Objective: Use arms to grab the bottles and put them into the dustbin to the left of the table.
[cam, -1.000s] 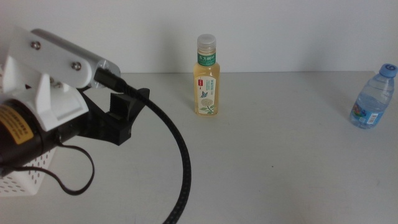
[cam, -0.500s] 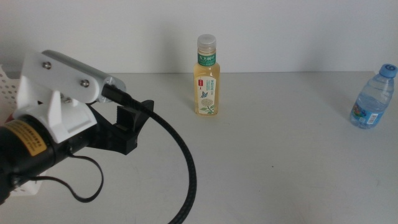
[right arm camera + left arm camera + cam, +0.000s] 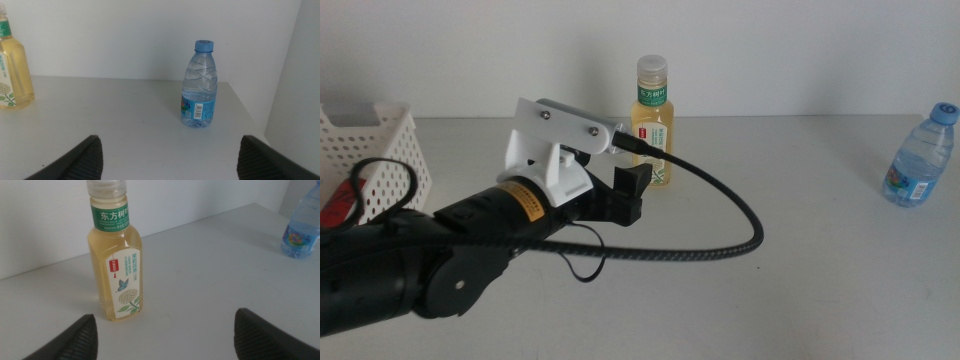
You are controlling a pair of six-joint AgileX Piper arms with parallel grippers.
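A yellowish tea bottle [image 3: 652,115] with a green label stands upright at the back middle of the table [image 3: 800,270]. My left gripper [image 3: 628,192] hangs just in front of it and slightly to its left, not touching. In the left wrist view the bottle [image 3: 117,265] stands beyond the open left gripper [image 3: 165,335]. The blue-capped water bottle [image 3: 920,155] stands at the far right. In the right wrist view it [image 3: 200,87] stands ahead of my open right gripper [image 3: 167,160], which holds nothing. The white dustbin [image 3: 382,150] sits at the left, with something red [image 3: 338,205] inside.
The left arm's black cable [image 3: 720,240] loops over the table in front of the tea bottle. A white wall runs behind the table. The right arm does not show in the middle view. The tea bottle [image 3: 12,70] shows at the edge of the right wrist view.
My left arm has swung right from over the dustbin toward the tea bottle, uncovering the dustbin. Both bottles have stayed in place.
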